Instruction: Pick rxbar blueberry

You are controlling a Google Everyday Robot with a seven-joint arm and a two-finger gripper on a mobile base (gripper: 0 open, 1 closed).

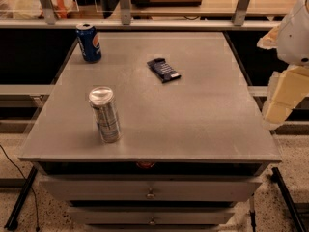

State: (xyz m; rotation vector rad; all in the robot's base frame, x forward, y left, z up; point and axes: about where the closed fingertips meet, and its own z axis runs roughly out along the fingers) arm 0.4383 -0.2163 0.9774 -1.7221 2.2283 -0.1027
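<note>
Three things are sitting on my bench [207, 129]: the rxbar blueberry [163, 69] lying flat far-centre, bare surface all round, Pepsi can [89, 42] and silver can [105, 114] well apart leftward. My tool [282, 100] is hanging beyond the right edge; it is fully open.

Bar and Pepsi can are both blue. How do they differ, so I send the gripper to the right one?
The rxbar blueberry lies flat; the Pepsi can stands upright. The bar is a low, dark navy rectangle; the can a taller, brighter blue cylinder. The bar sits mid-table, the can at the far left corner. Both rest on the table, untouched; the gripper is beyond its right edge.
</note>
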